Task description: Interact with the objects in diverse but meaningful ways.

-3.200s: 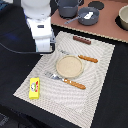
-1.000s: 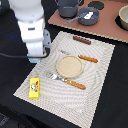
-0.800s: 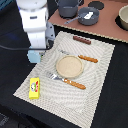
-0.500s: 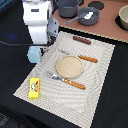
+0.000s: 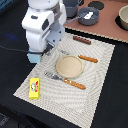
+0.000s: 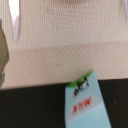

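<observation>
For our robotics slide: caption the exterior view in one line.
Panda arm over a placemat set with plate, fork, knife, yellow box and sausage.

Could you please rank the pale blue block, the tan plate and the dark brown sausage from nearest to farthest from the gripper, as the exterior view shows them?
1. Pale blue block, below and left of the gripper, at the mat's edge.
2. Tan plate, mid-mat, toward the exterior view's right.
3. Dark brown sausage, at the mat's far edge.
</observation>
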{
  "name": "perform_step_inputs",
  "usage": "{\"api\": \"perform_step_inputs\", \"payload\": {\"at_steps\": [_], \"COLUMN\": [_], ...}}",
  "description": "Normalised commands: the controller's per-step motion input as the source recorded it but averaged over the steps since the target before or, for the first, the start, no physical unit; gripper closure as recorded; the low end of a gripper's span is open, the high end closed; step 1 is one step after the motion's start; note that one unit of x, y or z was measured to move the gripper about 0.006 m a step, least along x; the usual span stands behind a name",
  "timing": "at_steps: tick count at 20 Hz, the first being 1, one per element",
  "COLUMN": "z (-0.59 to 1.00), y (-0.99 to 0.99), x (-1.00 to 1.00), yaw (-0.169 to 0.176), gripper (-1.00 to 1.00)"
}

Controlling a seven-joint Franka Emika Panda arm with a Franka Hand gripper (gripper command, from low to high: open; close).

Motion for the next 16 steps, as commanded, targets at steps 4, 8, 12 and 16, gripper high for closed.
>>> {"api": "perform_step_inputs", "payload": {"at_steps": [4, 8, 12, 16], "z": [0.13, 0.17, 0.22, 0.19], "y": [0.63, 0.71, 0.84, 0.86], "x": [0.87, 0.89, 0.74, 0.69], "yaw": [-0.011, 0.0, 0.0, 0.0], "gripper": [-1.0, -1.0, -1.0, -1.0]}}
